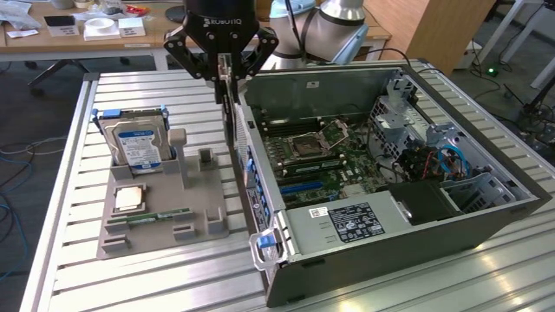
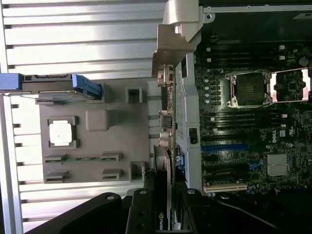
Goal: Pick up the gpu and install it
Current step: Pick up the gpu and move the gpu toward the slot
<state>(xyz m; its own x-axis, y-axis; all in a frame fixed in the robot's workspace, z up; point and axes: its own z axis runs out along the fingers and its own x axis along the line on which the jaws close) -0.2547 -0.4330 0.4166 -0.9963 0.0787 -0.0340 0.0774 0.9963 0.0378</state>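
My black pincer (image 2: 165,214) is clamped on the thin dark gpu card (image 1: 231,117), edge-on above the open grey computer case (image 1: 390,247) at its wall nearest the grey parts tray (image 1: 186,195), where a tilt could snag its bracket.

place: lab | cues: slatted metal bench (image 1: 156,273), open PC case (image 1: 373,257), desks (image 1: 160,30)

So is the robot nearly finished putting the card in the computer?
About halfway. Done: the thin flat black gpu card is off the grey plastic holder tray. In hand: the fingers grip it upright at the edge of the open computer case. Left: it isn't seated in the green motherboard yet.
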